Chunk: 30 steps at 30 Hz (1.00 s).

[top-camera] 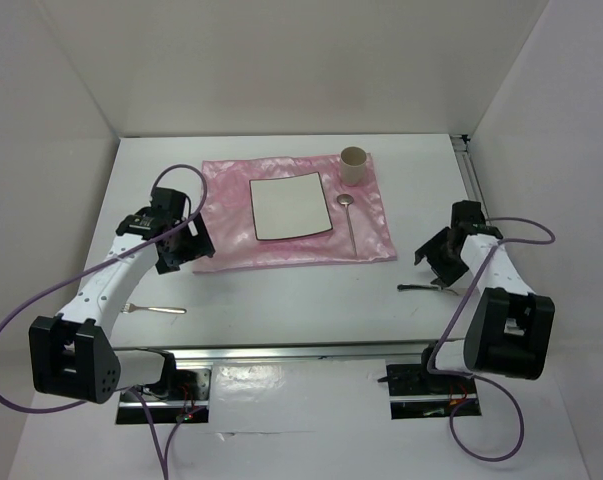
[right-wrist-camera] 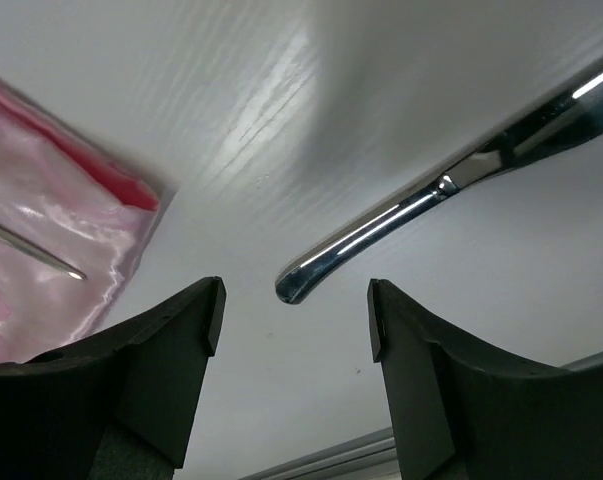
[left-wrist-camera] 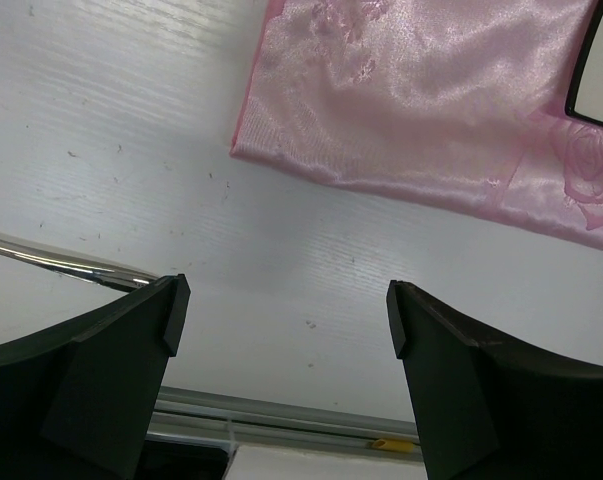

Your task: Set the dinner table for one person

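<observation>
1. As the overhead camera shows it, the dinner table [top-camera: 281,300] fills the white enclosure, and its matte top carries everything else. The left gripper [top-camera: 191,248] hangs at the near left corner of the pink cloth [top-camera: 281,250]. The right gripper [top-camera: 436,262] hangs over a metal utensil [top-camera: 419,288] on bare tabletop to the right of the cloth. A square plate [top-camera: 289,206], a spoon [top-camera: 349,215] and a cup [top-camera: 353,165] sit on the cloth. A fork [top-camera: 156,309] lies beside the left arm.
2. From the left wrist, the jaws stand wide apart, touching nothing, with only tabletop between them. The cloth corner lies ahead of them.
3. From the right wrist, the jaws are apart. The utensil's rounded handle end lies on the table between them, gripped by neither finger.
</observation>
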Each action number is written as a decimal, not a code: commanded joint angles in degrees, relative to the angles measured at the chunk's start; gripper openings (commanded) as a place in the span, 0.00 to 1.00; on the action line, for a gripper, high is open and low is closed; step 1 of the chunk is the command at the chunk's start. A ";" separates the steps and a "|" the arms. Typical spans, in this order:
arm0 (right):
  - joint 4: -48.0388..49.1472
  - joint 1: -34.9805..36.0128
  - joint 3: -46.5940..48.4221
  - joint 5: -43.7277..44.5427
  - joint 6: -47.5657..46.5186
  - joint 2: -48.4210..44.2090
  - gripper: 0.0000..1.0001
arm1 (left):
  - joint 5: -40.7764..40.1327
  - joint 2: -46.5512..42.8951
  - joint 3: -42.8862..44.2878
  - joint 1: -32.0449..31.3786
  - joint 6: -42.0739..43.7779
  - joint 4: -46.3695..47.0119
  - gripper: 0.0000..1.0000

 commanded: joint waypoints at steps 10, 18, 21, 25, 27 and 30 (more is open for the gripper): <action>4.29 -2.09 -1.33 0.16 10.93 8.41 0.68 | 0.08 -0.31 1.57 -0.25 3.29 1.05 1.00; 3.68 -2.09 -2.39 1.31 16.56 16.15 0.61 | 0.61 0.92 1.04 -0.25 3.29 1.58 1.00; 5.79 -2.09 -3.62 2.62 18.05 17.64 0.57 | 0.61 0.92 1.04 -0.25 3.81 1.58 1.00; 5.79 -2.09 -3.09 3.85 19.28 19.31 0.56 | 0.08 0.40 1.04 -0.25 3.81 1.58 1.00; 5.79 -2.09 -2.57 4.55 19.81 19.83 0.56 | 0.08 0.40 1.04 -0.25 3.81 1.58 1.00; 5.79 -2.09 -2.57 5.61 20.52 21.41 0.52 | 0.08 0.40 1.04 -0.25 3.81 1.58 1.00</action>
